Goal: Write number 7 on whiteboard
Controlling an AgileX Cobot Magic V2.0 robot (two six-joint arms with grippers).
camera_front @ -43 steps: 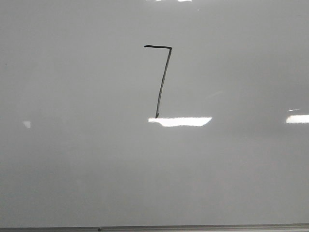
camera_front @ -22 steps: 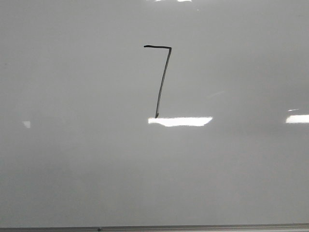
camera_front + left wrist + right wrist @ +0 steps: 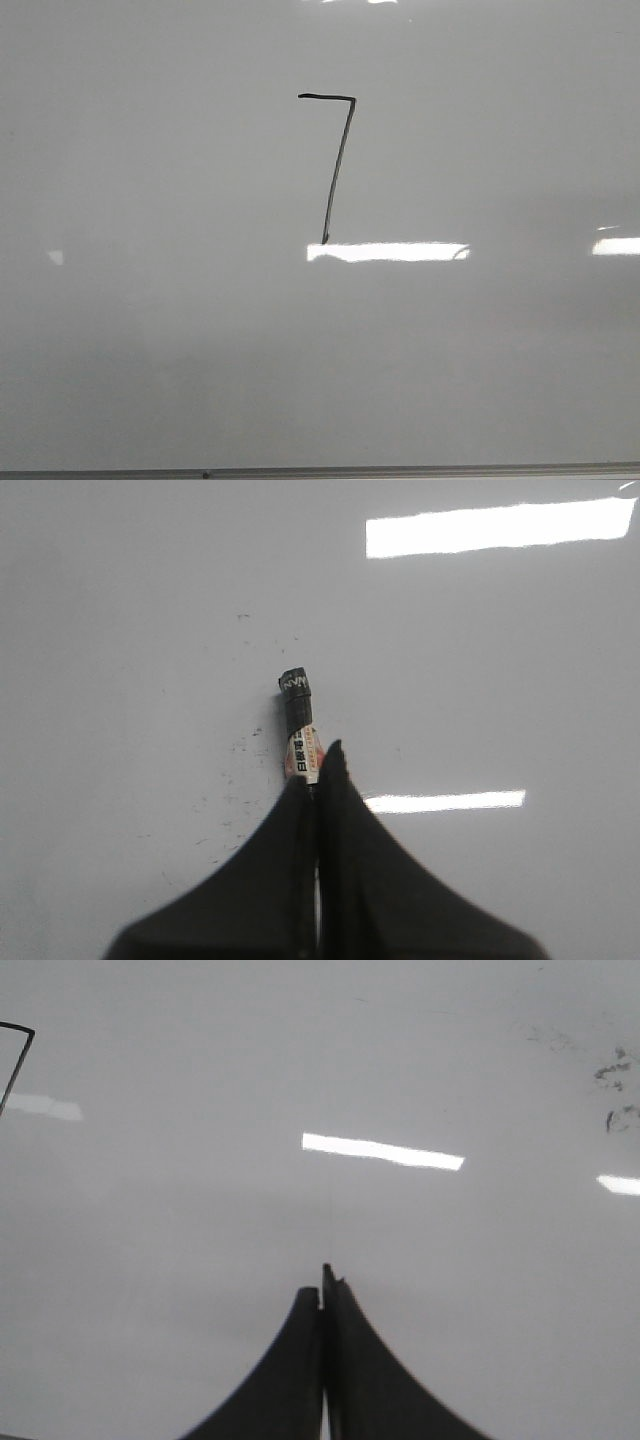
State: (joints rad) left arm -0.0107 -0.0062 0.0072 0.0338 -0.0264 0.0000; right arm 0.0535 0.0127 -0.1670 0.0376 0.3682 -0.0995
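Since a second ago, the bright reflection (image 3: 388,252) under the figure has stretched further right; the number 7 (image 3: 338,165) itself has not changed.

Nearest, the left gripper (image 3: 318,770) is clamped on one marker (image 3: 298,725), whose black tip pokes out beyond the fingertips over the whiteboard (image 3: 150,330). The right gripper (image 3: 326,1285) has its fingers pressed together with nothing between them.

Along the near side of the board runs a thin grey frame edge (image 3: 420,469). Bare surface spreads wide on every side of the single 7, which sits in the upper middle. Faint dark smudges (image 3: 612,1085) mark the board, perhaps old ink, though the wrist view is too soft to be sure.
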